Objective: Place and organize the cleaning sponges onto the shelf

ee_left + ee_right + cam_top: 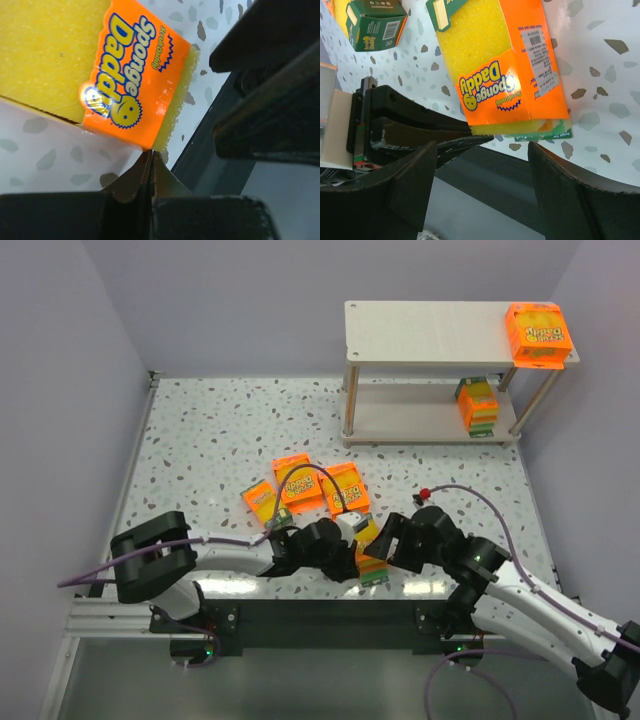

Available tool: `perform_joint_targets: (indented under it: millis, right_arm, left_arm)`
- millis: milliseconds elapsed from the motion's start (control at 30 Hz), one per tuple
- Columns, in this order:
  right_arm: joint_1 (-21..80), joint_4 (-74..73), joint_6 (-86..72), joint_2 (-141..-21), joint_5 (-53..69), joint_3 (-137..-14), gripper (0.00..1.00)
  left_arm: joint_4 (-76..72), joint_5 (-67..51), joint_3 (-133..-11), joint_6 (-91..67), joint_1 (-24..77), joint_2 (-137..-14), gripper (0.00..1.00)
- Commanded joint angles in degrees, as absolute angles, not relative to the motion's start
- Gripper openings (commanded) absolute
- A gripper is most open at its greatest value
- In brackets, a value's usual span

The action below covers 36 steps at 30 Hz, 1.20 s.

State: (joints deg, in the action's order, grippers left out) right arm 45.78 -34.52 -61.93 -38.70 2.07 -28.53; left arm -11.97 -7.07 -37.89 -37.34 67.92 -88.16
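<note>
While both arms crowd the near edge, the pale speckled counter (200, 430) stretches wide, and at its far right stands the two-tier shelf of whitish wood boards on light cylindrical legs (430, 320). Left arm (230, 562) and right arm (520, 590), white and black, reach in towards each other. Now the stock: one bright orange rectangular sponge pack with yellow print (538, 335) lies flat on the right end of the top board, and a second pack (478, 406) stands on edge on the lower board, coloured layers showing. Three more packs (297, 483) lie close together mid-counter. The sixth pack (510, 75) lies at the counter's near edge, between the grippers! Left gripper (151, 155) is pinched closed on nothing, its tips right at that pack's corner; contact I cannot tell. Right gripper (482, 147) is spread wide, empty, just beside the pack.
</note>
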Motion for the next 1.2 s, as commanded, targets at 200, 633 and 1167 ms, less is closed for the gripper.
perform_joint_targets:
  millis: [200,633,1167]
  right_arm:
    - [45.7,-46.0,-68.9,-33.9,-7.1,-29.6,0.78]
    - [45.8,-46.0,-76.2,-27.4,-17.2,-26.6,0.8]
    - [45.8,-31.3,-79.9,-33.1,-18.4,-21.3,0.6]
  left_arm:
    - [-21.4,-8.7,-45.4,-38.5,68.9,-95.8,0.0]
    - [-26.0,-10.3,-50.0,-38.2,69.0,-101.1,0.0]
    - [-5.4,12.3,-35.2,-40.5,68.8,-66.6,0.0]
